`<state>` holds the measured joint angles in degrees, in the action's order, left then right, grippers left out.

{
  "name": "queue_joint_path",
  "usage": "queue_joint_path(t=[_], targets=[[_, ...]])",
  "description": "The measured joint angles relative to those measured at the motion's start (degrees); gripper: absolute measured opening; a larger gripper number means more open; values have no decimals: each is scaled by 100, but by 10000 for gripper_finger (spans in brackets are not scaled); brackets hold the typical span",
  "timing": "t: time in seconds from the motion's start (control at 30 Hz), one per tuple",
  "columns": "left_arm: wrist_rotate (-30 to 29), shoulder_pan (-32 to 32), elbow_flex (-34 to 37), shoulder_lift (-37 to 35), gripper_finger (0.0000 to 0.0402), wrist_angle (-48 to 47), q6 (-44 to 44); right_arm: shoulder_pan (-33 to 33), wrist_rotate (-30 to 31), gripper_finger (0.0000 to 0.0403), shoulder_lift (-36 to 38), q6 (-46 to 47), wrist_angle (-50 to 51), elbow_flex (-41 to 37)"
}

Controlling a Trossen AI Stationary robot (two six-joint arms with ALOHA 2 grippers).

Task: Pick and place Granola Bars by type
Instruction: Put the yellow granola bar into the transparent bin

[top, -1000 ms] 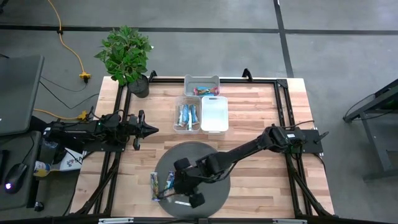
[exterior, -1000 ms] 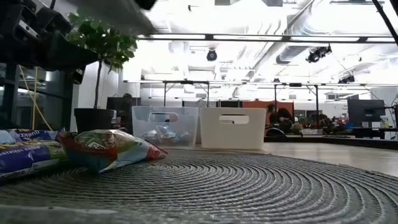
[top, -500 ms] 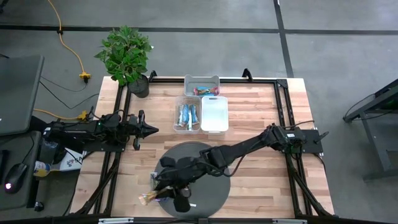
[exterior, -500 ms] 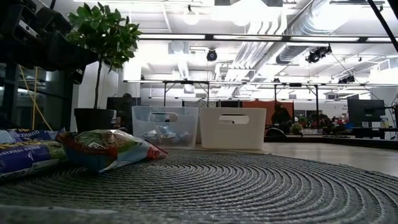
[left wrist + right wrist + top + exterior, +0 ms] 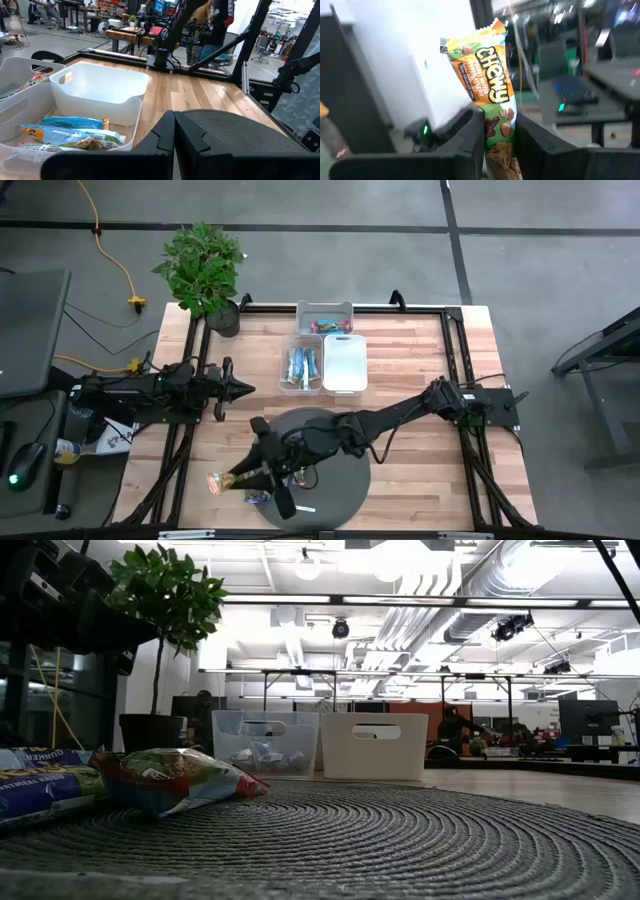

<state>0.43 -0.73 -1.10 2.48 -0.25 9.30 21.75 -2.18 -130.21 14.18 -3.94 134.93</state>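
With my right fingers (image 5: 499,137) clamped on an orange-brown bar (image 5: 487,75), I've got it raised off the mat (image 5: 345,475), out past its left edge. My left fingers (image 5: 172,145) sit pressed together, waiting over the desk (image 5: 410,360). I judge sorting partly done: blue bars (image 5: 302,366) binned, pink ones (image 5: 330,326) behind, a few bars (image 5: 110,780) left on the mat. The wrapper looks crinkly, peanuts printed, reading "Chewy"

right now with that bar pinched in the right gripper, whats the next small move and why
Probably swing the right gripper, shut on the orange-brown bar, back toward the bins. It hangs past the mat's left edge, while the empty white bin stands beyond the mat.
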Motion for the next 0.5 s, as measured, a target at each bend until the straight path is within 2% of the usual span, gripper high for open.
queue_joint_path(t=[0.5], targets=[[0,0,0,1,0,-2,0,-446,1421,78,26,-555,-1785,0]])
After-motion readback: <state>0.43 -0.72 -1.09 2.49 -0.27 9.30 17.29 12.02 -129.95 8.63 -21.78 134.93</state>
